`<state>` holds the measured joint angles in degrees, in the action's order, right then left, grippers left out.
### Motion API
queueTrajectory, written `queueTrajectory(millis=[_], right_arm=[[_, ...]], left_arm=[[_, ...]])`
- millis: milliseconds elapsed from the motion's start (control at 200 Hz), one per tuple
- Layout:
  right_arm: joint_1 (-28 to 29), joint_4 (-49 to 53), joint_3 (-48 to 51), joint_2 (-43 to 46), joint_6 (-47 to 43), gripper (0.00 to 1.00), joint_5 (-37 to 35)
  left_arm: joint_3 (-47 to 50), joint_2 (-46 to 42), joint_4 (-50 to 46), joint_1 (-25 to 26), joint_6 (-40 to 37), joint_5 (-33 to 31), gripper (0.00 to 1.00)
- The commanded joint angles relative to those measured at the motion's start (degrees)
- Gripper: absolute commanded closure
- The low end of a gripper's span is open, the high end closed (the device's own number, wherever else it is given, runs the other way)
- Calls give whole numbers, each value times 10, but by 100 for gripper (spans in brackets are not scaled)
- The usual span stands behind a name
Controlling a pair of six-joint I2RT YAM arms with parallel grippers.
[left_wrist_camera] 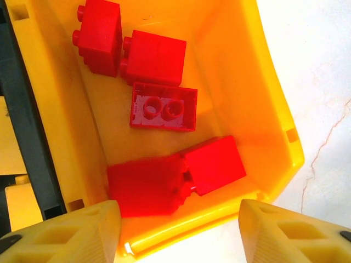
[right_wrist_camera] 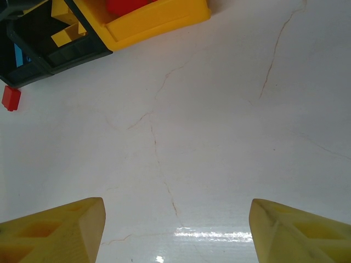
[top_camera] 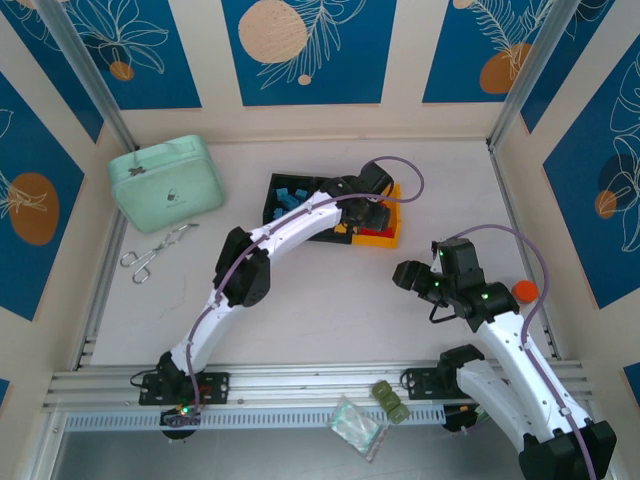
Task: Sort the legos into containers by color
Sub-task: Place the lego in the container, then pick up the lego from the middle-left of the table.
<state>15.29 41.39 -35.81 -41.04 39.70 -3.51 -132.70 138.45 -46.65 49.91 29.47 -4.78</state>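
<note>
The containers stand at mid-table: a black bin (top_camera: 290, 200) with blue legos (top_camera: 285, 196), a middle black bin (right_wrist_camera: 55, 52) with yellow bricks (right_wrist_camera: 66, 33), and the orange-yellow bin (left_wrist_camera: 258, 98). Several red legos (left_wrist_camera: 156, 57) lie in the yellow bin; the nearest one (left_wrist_camera: 148, 186) looks blurred. My left gripper (left_wrist_camera: 178, 235) hangs open just above that bin (top_camera: 385, 235), nothing between its fingers (left_wrist_camera: 82, 233). My right gripper (right_wrist_camera: 175, 230) is open over bare table, right of the bins, empty. One small red brick (right_wrist_camera: 11, 98) lies on the table beside the black bin.
A mint-green case (top_camera: 165, 185) sits at the back left with metal tongs (top_camera: 155, 250) in front of it. An orange-red cap (top_camera: 525, 292) lies at the right. An olive-green lump (top_camera: 392, 400) and a clear bag (top_camera: 355, 425) rest on the front rail.
</note>
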Motion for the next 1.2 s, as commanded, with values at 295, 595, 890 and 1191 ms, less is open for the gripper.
queueTrajectory(millis=[295,595,890,1191], right_arm=[[3,-21,8,16,-11,30,63],[112,-101,-9,1,-36,27,73],[237,-151,-69,-101,-66,22,4],[290,-179,-115,-190,-76,23,-12]], left_arm=[[108,-129,22,13,-29,-26,42],[362,-299,94,-26,-4,-27,38],[576,-442,137,-105,42,-37,35],[690,-515,144,-187,69,-66,28]])
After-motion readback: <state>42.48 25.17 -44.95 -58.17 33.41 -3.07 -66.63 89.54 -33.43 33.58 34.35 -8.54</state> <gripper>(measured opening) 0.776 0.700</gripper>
